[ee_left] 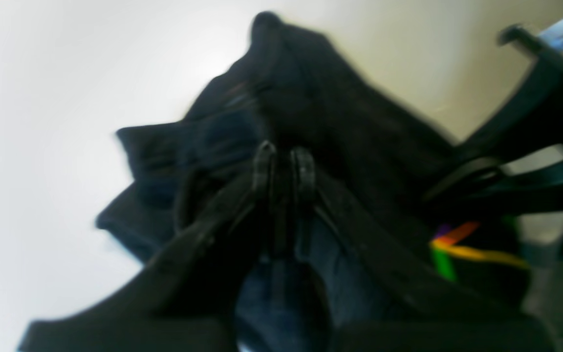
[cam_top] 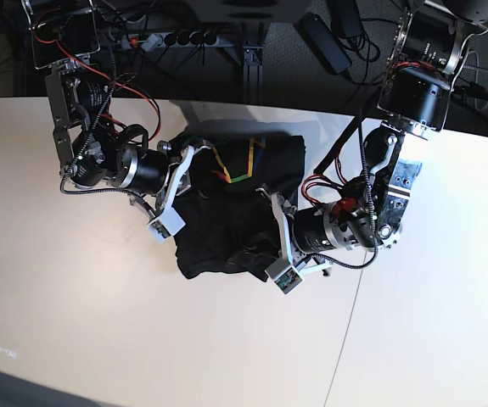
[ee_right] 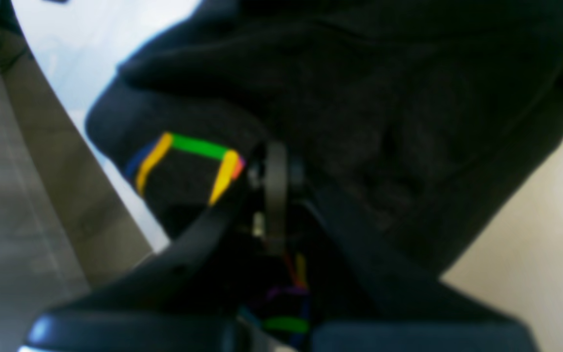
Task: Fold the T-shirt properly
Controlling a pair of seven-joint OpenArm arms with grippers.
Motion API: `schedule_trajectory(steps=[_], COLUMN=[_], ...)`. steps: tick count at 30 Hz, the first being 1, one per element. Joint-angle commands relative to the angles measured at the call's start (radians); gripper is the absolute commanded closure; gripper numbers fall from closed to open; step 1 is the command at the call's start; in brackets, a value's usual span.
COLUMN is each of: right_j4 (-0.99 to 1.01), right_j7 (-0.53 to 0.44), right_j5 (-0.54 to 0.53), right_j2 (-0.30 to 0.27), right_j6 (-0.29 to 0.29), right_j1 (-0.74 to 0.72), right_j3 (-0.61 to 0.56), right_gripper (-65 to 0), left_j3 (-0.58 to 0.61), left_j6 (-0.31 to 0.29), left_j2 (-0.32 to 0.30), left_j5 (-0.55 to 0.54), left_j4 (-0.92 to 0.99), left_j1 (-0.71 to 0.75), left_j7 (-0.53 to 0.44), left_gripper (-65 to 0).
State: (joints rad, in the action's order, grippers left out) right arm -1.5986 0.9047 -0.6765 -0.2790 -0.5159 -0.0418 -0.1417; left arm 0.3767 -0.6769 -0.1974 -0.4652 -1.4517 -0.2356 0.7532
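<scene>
T-shirt: a black, bunched heap in the middle of the pale table, lying between the two arms; far from flat, with folds piled over one another.
Graphic: orange, yellow, green and blue lines show on the upper part of the heap in the base view, on the side toward the back edge of the table.
Left tool: in its wrist view the two fingers stand almost together with a thin layer of black cloth pinched between them; the T-shirt rises in a dark ridge beyond the tips. In the base view this arm reaches in from that view's right and meets the lower right edge of the heap.
Right tool: its fingers are pressed tightly together, and dark cloth crowds round them. The blur leaves it unclear whether a fold is actually caught between the tips. In the base view this arm comes in from that view's left and touches the upper left edge of the heap.
Coloured lines near right tool: a yellow, green and blue box-like shape sits just left of the finger tips on a hanging fold.
Table edge: seen in the right wrist view, with grey floor beyond it.
Sharpness: both wrist views are blurred, so fine detail of the cloth cannot be read.
</scene>
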Motion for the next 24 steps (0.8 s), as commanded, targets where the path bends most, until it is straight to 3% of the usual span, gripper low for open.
schedule_trajectory(steps=[1,10,12,21,24], right_j4=[-0.003,0.059,0.060,0.060,0.060], right_j7=[-0.015,-0.005,0.011,0.012,0.008], right_j5=[-0.003,0.004,0.003,0.003,0.003], right_j2=[-0.003,-0.004,-0.003,-0.004,-0.004], right_j6=[-0.075,-0.075,-0.075,-0.075,-0.075], right_j1=[-0.013,-0.010,-0.010,0.029,0.032], right_j3=[0.003,0.003,0.003,0.003,0.003], right_gripper=[0.0,0.0,0.0,0.0,0.0], left_j3=[-0.003,-0.003,-0.003,-0.003,-0.005], left_j6=[-0.021,-0.018,0.043,0.065,0.133], left_j2=[-0.002,-0.006,-0.011,-0.105,-0.132], left_j5=[0.005,0.213,0.248,0.245,0.233], left_j4=[-0.012,0.217,0.275,0.310,0.299], left_j1=[-0.025,-0.100,-0.134,-0.235,-0.254], left_j7=[-0.044,-0.195,-0.212,-0.230,-0.212], left_gripper=[-5.8,-5.8,-5.8,-5.8,-5.8])
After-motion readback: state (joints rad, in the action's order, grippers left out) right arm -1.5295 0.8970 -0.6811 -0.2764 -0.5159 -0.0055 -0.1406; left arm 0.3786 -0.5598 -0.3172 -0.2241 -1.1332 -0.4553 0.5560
